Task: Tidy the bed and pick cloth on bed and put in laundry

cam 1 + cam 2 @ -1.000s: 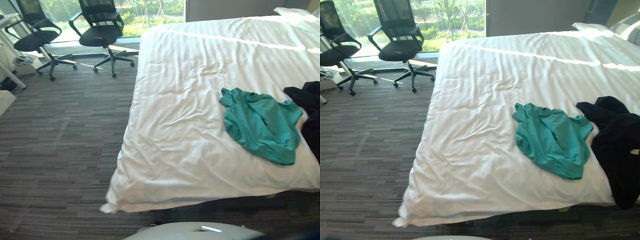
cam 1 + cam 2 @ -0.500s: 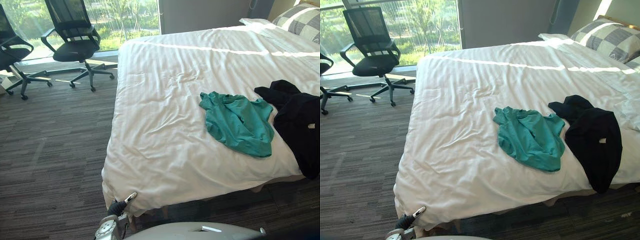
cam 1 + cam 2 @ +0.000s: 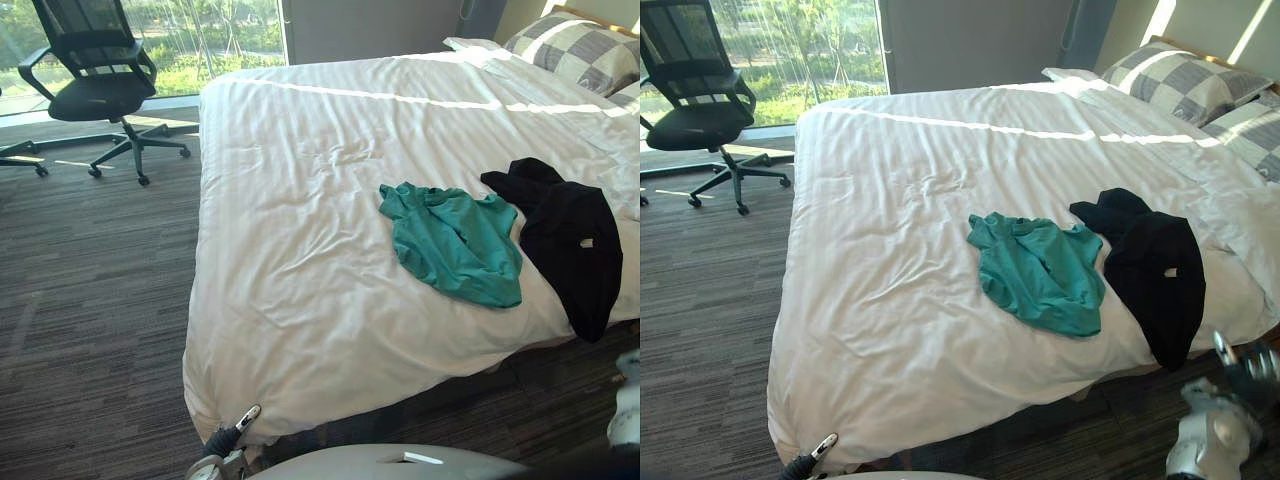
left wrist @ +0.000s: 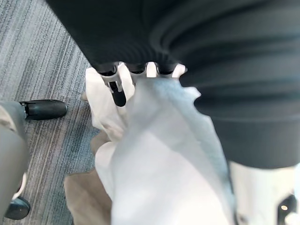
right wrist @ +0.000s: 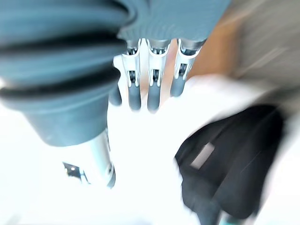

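The left hand (image 4: 117, 91) is at the near corner of the bed (image 3: 300, 250), with the edge of the bedding between its fingers. The right hand (image 5: 153, 93) is moving quickly, grasping nothing, near a black garment (image 3: 570, 235). A green shirt (image 3: 455, 240) lies on the bed just beside that garment.

You have a black mesh-backed office chair (image 3: 92, 92) on a wheeled star base, standing on the carpet (image 3: 90, 300) just in front of the window (image 3: 205, 35), backrest towards the glass. The carpet is grey with fine streaks. Through the window you see sunlit green plants, and a plain grey wall (image 3: 970, 45) adjoins it
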You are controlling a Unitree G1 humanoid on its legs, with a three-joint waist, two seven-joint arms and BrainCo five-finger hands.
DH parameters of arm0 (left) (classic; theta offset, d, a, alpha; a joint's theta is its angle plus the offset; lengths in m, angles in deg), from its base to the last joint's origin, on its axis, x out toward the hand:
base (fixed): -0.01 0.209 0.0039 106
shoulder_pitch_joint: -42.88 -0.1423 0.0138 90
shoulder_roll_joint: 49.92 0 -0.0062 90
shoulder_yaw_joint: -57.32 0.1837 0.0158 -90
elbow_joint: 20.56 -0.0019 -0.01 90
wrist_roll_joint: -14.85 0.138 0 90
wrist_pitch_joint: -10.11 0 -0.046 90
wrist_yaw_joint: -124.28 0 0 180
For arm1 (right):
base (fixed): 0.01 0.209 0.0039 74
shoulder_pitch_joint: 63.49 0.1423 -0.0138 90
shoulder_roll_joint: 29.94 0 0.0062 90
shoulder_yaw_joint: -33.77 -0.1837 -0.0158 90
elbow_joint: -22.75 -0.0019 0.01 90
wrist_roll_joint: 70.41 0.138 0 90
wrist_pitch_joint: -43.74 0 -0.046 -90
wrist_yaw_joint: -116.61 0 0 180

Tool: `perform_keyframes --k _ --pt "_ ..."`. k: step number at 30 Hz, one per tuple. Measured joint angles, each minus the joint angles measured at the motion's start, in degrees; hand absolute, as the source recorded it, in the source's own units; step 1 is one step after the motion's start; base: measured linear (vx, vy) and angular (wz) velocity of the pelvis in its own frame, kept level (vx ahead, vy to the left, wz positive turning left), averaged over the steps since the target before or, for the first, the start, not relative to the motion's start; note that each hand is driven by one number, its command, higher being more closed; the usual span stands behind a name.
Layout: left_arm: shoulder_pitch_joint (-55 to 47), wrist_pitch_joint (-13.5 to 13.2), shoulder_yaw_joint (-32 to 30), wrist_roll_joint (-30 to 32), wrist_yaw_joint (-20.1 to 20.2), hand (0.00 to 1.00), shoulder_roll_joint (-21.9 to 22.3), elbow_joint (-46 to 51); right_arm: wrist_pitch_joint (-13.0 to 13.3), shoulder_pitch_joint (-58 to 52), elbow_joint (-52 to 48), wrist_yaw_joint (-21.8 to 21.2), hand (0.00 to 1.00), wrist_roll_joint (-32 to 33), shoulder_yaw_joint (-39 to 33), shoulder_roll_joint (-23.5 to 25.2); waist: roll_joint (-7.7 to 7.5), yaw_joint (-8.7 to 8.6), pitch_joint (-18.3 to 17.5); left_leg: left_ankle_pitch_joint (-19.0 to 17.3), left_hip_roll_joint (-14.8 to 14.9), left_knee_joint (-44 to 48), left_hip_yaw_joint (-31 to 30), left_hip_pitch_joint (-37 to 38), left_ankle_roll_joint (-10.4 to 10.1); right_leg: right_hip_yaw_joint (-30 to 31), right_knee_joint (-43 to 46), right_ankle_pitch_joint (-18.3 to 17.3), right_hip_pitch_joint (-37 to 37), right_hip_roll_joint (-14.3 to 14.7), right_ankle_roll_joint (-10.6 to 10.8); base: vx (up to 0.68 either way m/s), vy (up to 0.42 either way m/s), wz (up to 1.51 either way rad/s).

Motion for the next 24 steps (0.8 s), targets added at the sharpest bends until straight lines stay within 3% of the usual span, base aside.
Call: perform_keyframes --k 2,3,6,8,9,12,15,18,21,24 --pt "0.10 0.05 0.84 0.22 -0.32 0.00 0.05 0.01 0.30 2.97 -7.65 -5.71 1.00 -0.89 7.58 0.11 0.04 -0.13 -0.10 0.52 -0.32 -0.01 -1.46 -1.79 0.52 -0.83 -0.05 0.00 -1.22 -0.34 -0.02 -0.02 -0.057 0.25" --pt "0.25 0.53 1.01 0.64 -0.65 0.00 0.22 -0.11 0.12 4.59 -10.42 -10.79 1.00 -0.02 12.38 0.09 0.10 -0.11 -0.43 0.76 -0.45 0.07 -2.21 -2.92 0.72 -1.12 0.01 0.03 -1.94 -0.46 -0.06 0.01 -0.038 0.32" --pt "0.57 1.73 2.00 1.79 -1.09 0.00 0.23 -2.04 -2.55 11.25 -11.25 -22.52 1.00 4.56 24.81 0.08 -0.37 0.42 -0.25 1.04 -0.76 0.33 -4.55 -3.93 1.00 -2.80 0.00 0.04 -1.71 -0.33 -0.08 0.01 -0.031 0.33" --pt "0.63 1.71 2.07 1.79 -1.23 0.00 0.24 -2.05 -3.81 15.06 -10.51 -27.57 1.00 6.75 30.76 0.17 -0.93 0.94 -0.01 1.08 -0.68 0.73 -5.66 -4.60 1.05 -3.82 0.00 0.08 -1.59 -0.41 -0.13 0.02 -0.035 0.33" --pt "1.00 1.70 2.21 1.78 -1.26 0.00 0.28 -2.02 -5.27 18.81 -8.61 -31.50 1.00 8.44 36.63 0.55 -1.28 2.14 0.07 1.09 -0.65 1.05 -6.56 -4.79 1.07 -4.28 0.00 0.13 -1.29 -0.51 -0.17 0.02 -0.024 0.27" --pt "0.99 1.49 2.98 0.99 -2.19 0.00 0.59 -2.41 -7.37 22.49 -4.39 -36.47 1.00 10.00 46.79 4.73 -1.49 3.51 0.30 1.08 -0.68 1.86 -8.73 -4.77 1.08 -5.72 -0.03 0.13 0.13 -0.85 -0.17 0.04 -0.005 0.33" --pt "1.14 0.31 2.98 0.62 -2.28 0.00 1.05 -3.70 -9.80 23.36 -2.39 -37.51 1.00 10.05 57.76 10.41 -1.53 5.15 1.55 0.99 -0.68 3.25 -11.03 -5.19 1.23 -6.49 -0.21 0.13 1.07 -1.59 -0.17 0.03 0.009 0.20" --pt "1.61 -1.34 3.28 3.57 -2.36 0.00 0.79 -3.85 -11.33 25.50 1.64 -36.97 1.00 9.51 65.69 14.87 -1.54 5.26 2.86 0.88 -0.59 4.26 -13.57 -7.83 1.41 -8.59 -0.35 0.13 0.16 -1.70 -0.17 -0.03 -0.029 0.38" --pt "4.97 -2.97 5.96 4.25 -3.55 0.00 -0.10 -3.90 -11.79 30.15 5.38 -35.60 1.00 6.25 69.51 17.91 -1.30 6.56 7.82 1.11 -0.61 5.44 -16.02 -11.94 1.75 -10.56 -0.36 0.18 -2.05 -1.84 -0.25 -0.11 -0.018 0.39" --pt "7.97 -4.03 8.36 3.71 -4.96 0.00 -0.65 -3.31 -11.78 35.00 7.98 -34.34 1.00 3.37 69.80 18.89 -0.10 7.10 14.53 2.03 -0.73 6.55 -19.36 -16.75 2.76 -12.75 1.14 0.51 -5.36 -2.22 -0.77 -0.14 0.004 0.43"
